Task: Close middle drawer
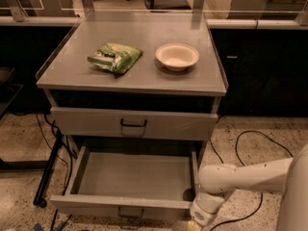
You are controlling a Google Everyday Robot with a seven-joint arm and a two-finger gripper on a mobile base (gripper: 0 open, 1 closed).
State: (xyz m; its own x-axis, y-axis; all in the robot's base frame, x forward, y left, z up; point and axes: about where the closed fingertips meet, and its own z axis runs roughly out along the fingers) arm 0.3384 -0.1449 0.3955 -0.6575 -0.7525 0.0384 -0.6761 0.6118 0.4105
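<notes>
Presently, camera view, the only view on record. The middle drawer [96, 205] stands pulled well out at lower centre of the frame. Its low front panel is nearest the bottom edge, with the small dark handle [130, 212] at its middle. The claw [196, 224] sits at the bottom edge, right of centre, just beside the right end of that panel. The frame cuts it off, so I cannot tell whether it is spread or pressed together. The white arm [250, 174] reaches in from the lower right.

Risks, as judged: a push at the right corner rather than the middle could skew the drawer on its runners and jam it partway. The panel is low, so the claw may slip over or under it. A loose cable [250, 137] on the floor at right could snag the robot.

Containers: the middle drawer's tray shows nothing inside. The top drawer [168, 125] is shut, contents hidden. On the surface [144, 78], the bowl [177, 56] looks empty. A green packet [114, 57] lies to its left, apart.
</notes>
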